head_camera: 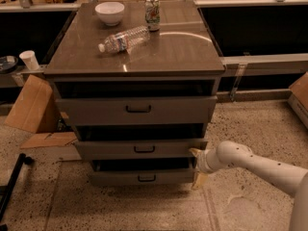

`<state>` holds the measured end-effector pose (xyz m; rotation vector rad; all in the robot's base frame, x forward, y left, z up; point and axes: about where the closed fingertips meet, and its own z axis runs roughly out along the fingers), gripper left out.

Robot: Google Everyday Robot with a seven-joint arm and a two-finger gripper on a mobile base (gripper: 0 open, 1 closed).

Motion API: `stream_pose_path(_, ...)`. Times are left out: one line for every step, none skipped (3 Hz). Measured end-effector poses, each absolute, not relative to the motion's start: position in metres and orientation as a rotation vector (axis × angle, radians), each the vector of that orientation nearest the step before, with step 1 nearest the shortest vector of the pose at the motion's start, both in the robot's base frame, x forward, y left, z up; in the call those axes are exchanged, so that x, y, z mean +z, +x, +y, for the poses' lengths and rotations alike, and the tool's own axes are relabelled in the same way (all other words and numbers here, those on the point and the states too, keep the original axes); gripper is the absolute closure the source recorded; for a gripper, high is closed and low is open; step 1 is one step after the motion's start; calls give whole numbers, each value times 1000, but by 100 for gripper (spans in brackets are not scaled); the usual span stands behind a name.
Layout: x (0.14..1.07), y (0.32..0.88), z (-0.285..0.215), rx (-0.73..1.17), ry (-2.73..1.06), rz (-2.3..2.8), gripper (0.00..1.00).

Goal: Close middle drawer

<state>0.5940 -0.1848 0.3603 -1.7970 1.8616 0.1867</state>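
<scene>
Wide grey-brown middle drawer [139, 149], flat-fronted, small dark bar handle at centre: stood partly pulled out of the grey-brown cabinet [187, 52], second of three, with a dark gap above its front. Above it, taller-fronted uppermost drawer [138, 110], also out a little; below it, lowest drawer [144, 178], likewise ajar. At the middle drawer's right front corner, touching or just beside it: cream-tipped gripper [197, 166] on a white rounded arm [260, 165] reaching in from the lower right. The gripper was open. On the cabinet's glossy top: white round bowl [109, 12] at the back, green-and-white drink can [152, 13] upright beside it, clear plastic bottle [124, 40] lying on its side in front. Left of the cabinet: brown cardboard [33, 105] leaning, white paper cup [30, 60] behind.
</scene>
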Motion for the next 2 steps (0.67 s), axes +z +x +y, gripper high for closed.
stream_pose_path(369,581,-191,184,-1784,1847,0)
stream_pose_path(388,546,-207,173,-1749,1830,0)
